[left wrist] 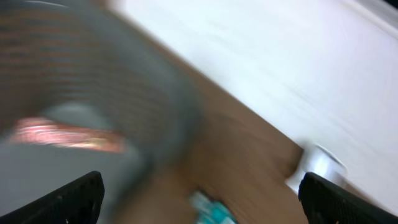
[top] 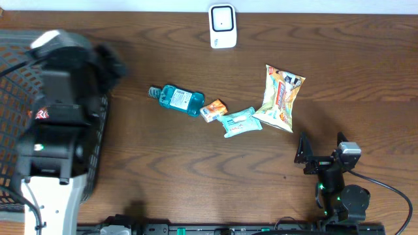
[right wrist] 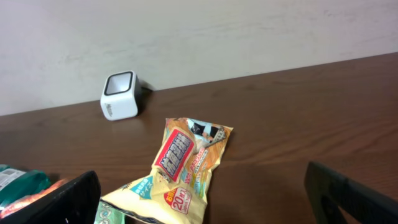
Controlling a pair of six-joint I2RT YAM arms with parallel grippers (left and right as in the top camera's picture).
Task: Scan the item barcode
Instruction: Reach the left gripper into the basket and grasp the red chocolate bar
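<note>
Scanner (top: 222, 26) stood at the table's (top: 196, 170) far edge, with 4 items nearer me: bottle (top: 177, 99), orange box (top: 213, 109), teal pack (top: 240, 122), snack bag (top: 281, 98). My left gripper (left wrist: 202, 198) hung spread wide and empty over the basket (top: 10, 98). My right gripper (right wrist: 202, 196), also released, sat near the snack bag.

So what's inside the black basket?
A reddish packet shows in the basket, though it is blurry in the left wrist view. From overhead, the left arm covers most of the basket, so anything else inside is hidden.
</note>
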